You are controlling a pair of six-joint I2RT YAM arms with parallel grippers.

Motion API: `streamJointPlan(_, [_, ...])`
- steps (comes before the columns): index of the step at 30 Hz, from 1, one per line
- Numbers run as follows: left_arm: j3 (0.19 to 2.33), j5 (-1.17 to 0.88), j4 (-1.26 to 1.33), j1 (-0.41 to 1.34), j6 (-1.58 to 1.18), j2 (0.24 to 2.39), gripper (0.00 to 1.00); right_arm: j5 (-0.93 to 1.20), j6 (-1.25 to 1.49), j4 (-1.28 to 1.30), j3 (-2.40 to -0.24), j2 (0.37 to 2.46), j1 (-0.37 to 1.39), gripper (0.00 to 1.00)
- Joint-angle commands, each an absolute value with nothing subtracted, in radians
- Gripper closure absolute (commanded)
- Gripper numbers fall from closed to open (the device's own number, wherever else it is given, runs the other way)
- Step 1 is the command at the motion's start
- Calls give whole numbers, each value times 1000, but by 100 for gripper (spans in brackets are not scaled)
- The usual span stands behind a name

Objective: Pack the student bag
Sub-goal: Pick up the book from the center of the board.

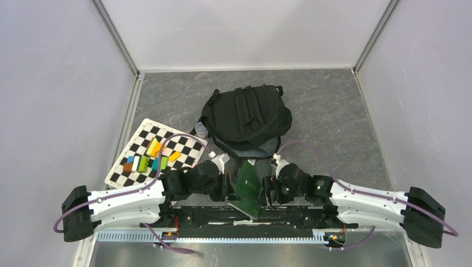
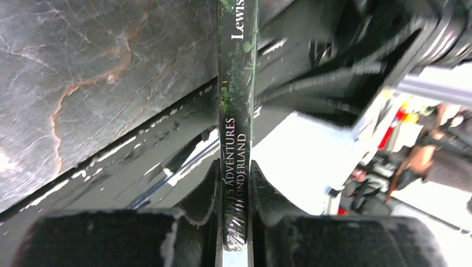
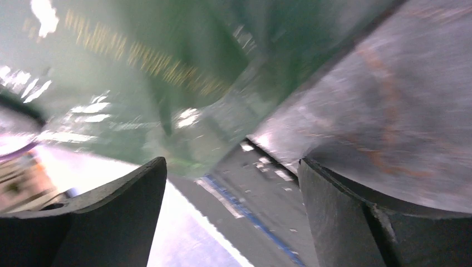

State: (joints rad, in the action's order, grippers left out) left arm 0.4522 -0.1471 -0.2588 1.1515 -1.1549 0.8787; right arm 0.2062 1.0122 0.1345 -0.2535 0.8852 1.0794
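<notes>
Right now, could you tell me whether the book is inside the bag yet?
Out: the book is clamped in the left hand, short of the student bag.

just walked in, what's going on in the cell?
The left gripper is shut on a green book, Alice's Adventures in Wonderland, holding it on edge over the near side of the table. The right gripper is open next to the cover and grips nothing. The student bag lies beyond, its open mouth facing the arms. The book is not yet inside.

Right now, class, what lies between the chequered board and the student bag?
In the top view, a small pale container stands between the chequered board and the student bag, nearer the bag.
</notes>
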Motion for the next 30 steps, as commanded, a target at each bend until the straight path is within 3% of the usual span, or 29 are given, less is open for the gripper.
streamJointPlan(1, [605, -293, -471, 1150, -892, 866, 98, -98, 719, 568, -477, 927, 1073, 5])
streamJointPlan(5, [747, -354, -677, 1149, -700, 877, 98, -223, 524, 687, -686, 927, 1065, 2])
streamJointPlan(8, [851, -397, -779, 1149, -598, 889, 98, -201, 366, 699, -810, 907, 1046, 2])
streamJointPlan(14, [1022, -520, -924, 1149, -407, 966, 98, 233, -4, 676, -982, 929, 1012, 2])
streamJointPlan(21, [1147, -602, -1043, 1150, -243, 1053, 98, 536, -131, 679, -1040, 1015, 1013, 2])
streamJointPlan(26, [1157, -594, -989, 1149, -247, 1040, 98, 720, -124, 661, -1012, 1056, 1013, 14])
streamJointPlan(30, [1152, -575, -970, 1149, -249, 1038, 98, 822, -77, 612, -976, 1064, 1012, 42])
